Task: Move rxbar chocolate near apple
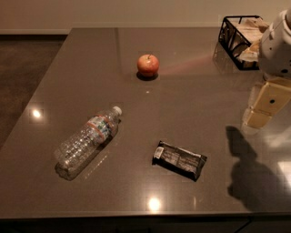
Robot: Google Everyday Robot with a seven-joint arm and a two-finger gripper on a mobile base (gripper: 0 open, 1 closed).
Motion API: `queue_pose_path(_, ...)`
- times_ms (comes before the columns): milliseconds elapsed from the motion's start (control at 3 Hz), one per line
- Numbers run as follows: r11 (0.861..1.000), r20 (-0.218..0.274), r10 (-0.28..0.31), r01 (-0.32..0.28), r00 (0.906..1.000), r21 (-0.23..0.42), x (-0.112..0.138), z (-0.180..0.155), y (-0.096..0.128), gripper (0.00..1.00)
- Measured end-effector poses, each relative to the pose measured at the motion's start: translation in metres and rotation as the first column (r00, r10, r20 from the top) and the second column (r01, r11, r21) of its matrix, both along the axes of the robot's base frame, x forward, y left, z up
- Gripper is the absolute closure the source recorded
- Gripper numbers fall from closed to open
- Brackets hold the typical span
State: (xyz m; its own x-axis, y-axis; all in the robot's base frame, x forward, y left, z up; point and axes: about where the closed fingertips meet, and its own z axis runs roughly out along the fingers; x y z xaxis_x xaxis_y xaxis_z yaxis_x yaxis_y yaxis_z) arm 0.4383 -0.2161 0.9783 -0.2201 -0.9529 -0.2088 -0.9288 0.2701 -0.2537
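A wide grey-brown table (195,100) with a glossy top fills most of the view, and behind it there is a pale wall (113,11) and, on the left, a dark floor (27,68). The rxbar chocolate (179,159) lies flat on the table in the front part, a little right of the middle, with its long side turned slightly so that the right end is nearer to the front edge. Its black wrapper shows white print, and nothing touches it. The apple (148,65) stands upright far behind it, toward the back of the table, with the stem up; the bar and the apple are well apart, with only bare table between them. To the left of the bar a clear plastic water bottle (87,140) lies on its side, diagonal, with the white cap pointing toward the back and the right. It is apart from the bar too. At the back right corner a black wire basket (234,38) stands with some light-coloured packets inside. The gripper (263,111) hangs above the table at the right edge of the view, under the white arm (278,43), right of the bar and higher than it, holding nothing that I can see. Whether it is apart or together I cannot tell. Its dark shadow (248,175) falls on the table to the right of the bar.
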Motion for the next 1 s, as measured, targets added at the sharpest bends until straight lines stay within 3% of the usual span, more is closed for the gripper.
queue_pose_path(333,1.0,0.0,0.0,0.0,1.0,0.0,0.0,0.0,0.0,0.0)
queue_pose_path(667,1.0,-0.036,-0.01,0.011,0.9993,0.022,0.005,0.0,0.004,0.0)
queue_pose_path(1000,0.996,-0.07,-0.016,0.022,0.9974,0.087,-0.004,-0.008,0.024,0.0)
